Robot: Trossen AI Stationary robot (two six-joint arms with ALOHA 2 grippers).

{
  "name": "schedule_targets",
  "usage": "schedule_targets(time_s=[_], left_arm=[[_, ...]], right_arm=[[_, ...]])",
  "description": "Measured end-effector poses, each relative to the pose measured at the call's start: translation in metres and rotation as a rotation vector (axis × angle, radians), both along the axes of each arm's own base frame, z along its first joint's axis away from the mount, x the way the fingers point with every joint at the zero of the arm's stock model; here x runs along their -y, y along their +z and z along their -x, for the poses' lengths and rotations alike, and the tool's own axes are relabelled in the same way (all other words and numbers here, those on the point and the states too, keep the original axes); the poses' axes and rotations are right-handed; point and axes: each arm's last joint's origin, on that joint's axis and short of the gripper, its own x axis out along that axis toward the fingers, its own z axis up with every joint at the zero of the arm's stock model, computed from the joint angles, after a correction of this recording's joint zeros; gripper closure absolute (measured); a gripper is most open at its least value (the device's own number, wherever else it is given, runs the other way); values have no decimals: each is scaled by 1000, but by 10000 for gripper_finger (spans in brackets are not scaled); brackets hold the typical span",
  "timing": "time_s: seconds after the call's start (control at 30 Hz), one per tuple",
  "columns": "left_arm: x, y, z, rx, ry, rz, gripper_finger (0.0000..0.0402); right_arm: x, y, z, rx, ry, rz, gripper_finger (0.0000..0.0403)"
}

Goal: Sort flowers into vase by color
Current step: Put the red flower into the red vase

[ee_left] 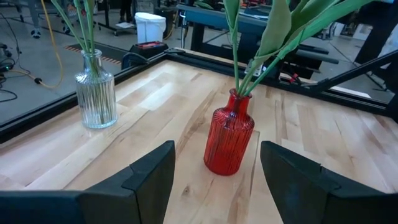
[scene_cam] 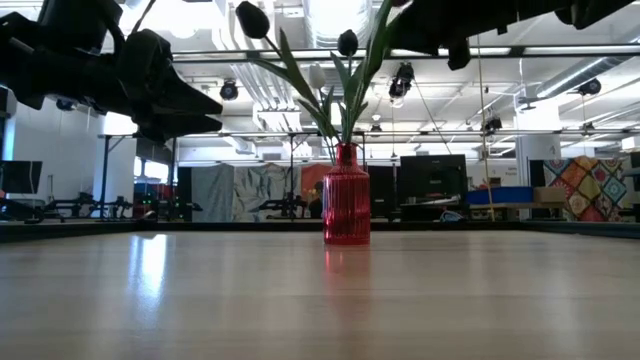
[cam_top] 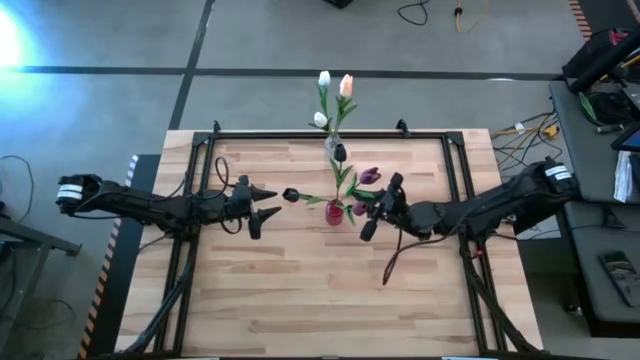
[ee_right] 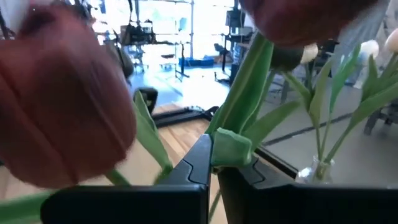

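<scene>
Right gripper (ee_right: 214,163) clamps a tulip stem (ee_right: 239,106) beside the red vase (cam_top: 334,212)

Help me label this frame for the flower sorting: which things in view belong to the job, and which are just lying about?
Job:
- red vase with dark tulips
- clear vase with pale tulips
- green stem pinched in the right gripper
- left gripper, open, facing the red vase

Lying about:
- cables on the floor
- white bin beyond the table
</scene>
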Motion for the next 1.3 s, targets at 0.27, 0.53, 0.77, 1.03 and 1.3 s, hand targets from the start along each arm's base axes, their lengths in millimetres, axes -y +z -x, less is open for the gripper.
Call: schedule_targets(time_s=[0.27, 0.53, 0.77, 1.03, 1.3], left_arm=[[0, 0, 0, -2, -7, 5, 180], [0, -1, 0, -2, -17, 7, 180], [1, -1, 0, -4, -17, 7, 180], [1, -1, 0, -4, -17, 7, 180], [1, -1, 0, -4, -17, 7, 180]], right_arm=[[2, -8, -23, -68, -24, 23, 390], [-1, -5, -36, -107, -41, 43, 390], [-1, -4, -38, -179, -60, 28, 353], [-1, 0, -40, -286, -66, 26, 285], [-2, 27, -44, -429, -90, -17, 241]])
